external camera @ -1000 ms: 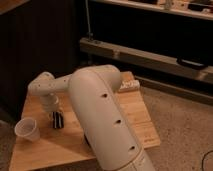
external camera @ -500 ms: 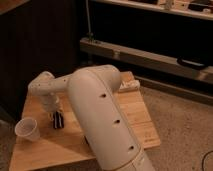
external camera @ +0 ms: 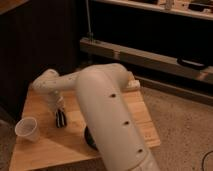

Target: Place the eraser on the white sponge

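Observation:
My gripper (external camera: pixel 61 119) hangs from the white arm (external camera: pixel 107 115) over the left half of the wooden table (external camera: pixel 45 150), its dark tips pointing down close to the surface. It is shut, and I cannot make out anything between its tips. The eraser is hidden or out of view. The white sponge does not show either; the big arm covers the middle of the table.
A white paper cup (external camera: pixel 27 129) stands near the table's front left corner, left of the gripper. A round black pan (external camera: pixel 90 138) peeks out from behind the arm. A pale object (external camera: pixel 132 84) lies at the table's far right edge. Dark shelving runs behind.

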Controlling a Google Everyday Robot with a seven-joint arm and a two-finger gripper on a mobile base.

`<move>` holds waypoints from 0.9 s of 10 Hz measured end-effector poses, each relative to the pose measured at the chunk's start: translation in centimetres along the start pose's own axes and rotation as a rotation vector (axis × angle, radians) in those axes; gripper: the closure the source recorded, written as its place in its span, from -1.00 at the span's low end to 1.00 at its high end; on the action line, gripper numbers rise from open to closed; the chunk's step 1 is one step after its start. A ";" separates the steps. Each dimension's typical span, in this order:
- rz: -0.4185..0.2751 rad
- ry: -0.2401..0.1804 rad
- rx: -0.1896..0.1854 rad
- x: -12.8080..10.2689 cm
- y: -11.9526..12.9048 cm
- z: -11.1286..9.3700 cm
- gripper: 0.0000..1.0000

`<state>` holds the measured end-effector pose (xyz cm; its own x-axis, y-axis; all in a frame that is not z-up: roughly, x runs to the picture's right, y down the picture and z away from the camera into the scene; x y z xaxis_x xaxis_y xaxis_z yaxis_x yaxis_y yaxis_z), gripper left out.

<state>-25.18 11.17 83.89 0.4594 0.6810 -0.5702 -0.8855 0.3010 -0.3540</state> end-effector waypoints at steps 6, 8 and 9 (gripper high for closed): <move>-0.041 -0.195 -0.048 0.8 -8.1 -14.0 1.00; -0.032 -0.214 -0.060 1.1 -10.6 -15.6 1.00; -0.022 -0.223 -0.069 1.5 -12.3 -15.8 1.00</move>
<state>-12.44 -2.08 75.64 0.4449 0.8077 -0.3869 -0.8653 0.2763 -0.4182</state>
